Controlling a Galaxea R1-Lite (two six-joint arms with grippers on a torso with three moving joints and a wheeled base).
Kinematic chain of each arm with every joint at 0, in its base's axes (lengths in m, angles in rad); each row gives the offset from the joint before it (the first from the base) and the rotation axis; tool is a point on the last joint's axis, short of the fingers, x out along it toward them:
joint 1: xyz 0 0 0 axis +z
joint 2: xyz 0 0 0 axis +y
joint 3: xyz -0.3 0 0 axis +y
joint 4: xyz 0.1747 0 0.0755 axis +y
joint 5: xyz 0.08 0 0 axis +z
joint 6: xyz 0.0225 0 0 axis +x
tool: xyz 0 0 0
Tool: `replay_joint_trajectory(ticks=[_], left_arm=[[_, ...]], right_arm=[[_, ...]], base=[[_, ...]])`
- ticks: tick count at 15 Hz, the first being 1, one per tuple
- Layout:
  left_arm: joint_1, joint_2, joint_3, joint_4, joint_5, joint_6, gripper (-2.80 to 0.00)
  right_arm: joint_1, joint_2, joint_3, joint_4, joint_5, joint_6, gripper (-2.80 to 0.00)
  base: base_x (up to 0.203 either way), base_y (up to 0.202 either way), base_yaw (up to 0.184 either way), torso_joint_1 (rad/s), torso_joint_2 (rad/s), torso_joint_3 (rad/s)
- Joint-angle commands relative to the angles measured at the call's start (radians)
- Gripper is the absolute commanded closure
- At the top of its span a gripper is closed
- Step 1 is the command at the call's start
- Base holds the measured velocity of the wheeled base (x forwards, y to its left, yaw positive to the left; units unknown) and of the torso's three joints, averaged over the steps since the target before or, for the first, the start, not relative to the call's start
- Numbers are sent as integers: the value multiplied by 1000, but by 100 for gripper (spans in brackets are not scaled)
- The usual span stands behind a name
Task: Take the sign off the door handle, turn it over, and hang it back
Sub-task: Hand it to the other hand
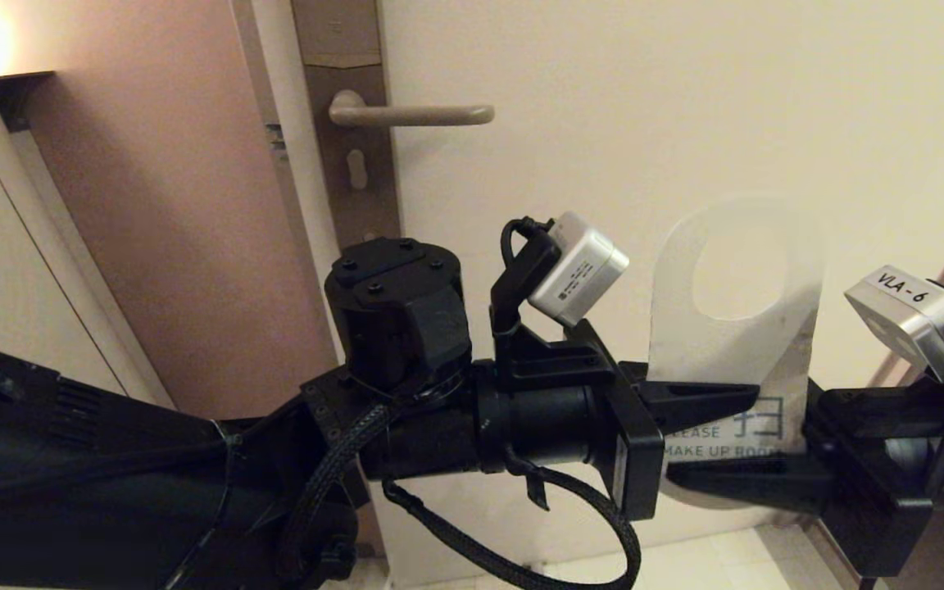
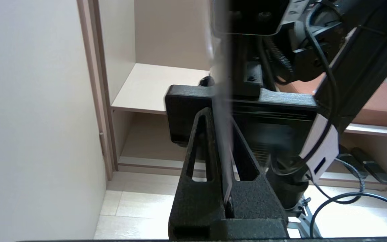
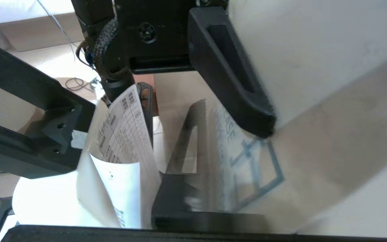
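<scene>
Fig.: my left gripper (image 1: 755,395) reaches in from the left, fingers pinched tight on the lower part of the sign (image 1: 734,344); the left wrist view shows the card edge-on, clamped w/ no gap between the two black fingers (image 2: 202,158). The sign stands upright in mid-air, white "MAKE UP ROOM" face toward my head camera, oval hole on top, well apart from the door handle (image 1: 415,113), which sits bare, up and to the left on its brown lock plate (image 1: 357,172). My right gripper (image 1: 767,474) comes in from the right at the sign's bottom edge, nearly closed; right wrist view is blurred, so whether it grips the card I can't tell.
</scene>
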Motion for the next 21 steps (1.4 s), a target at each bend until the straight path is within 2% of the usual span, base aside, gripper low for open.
replay_joint_trajectory(ticks=[1, 8, 9, 16, 21], left_arm=[[0, 1, 1, -5, -1, -1, 0], [1, 3, 3, -5, 0, 8, 0], [0, 2, 4, -5, 0, 8, -280], [1, -2, 8, -5, 0, 0, -280], [4, -40, 89, -6, 22, 6, -280]], right_arm=[[0, 1, 2, -4, 7, -1, 0], [0, 3, 10, -4, 7, -1, 0], [0, 1, 13, -4, 7, -1, 0], [-1, -3, 22, -4, 7, -3, 0], [-18, -18, 32, -4, 5, -3, 0]], base=[[0, 0, 0, 0, 0, 0], [0, 0, 0, 0, 0, 0], [0, 0, 0, 0, 0, 0], [0, 0, 0, 0, 0, 0], [0, 0, 0, 0, 0, 0]])
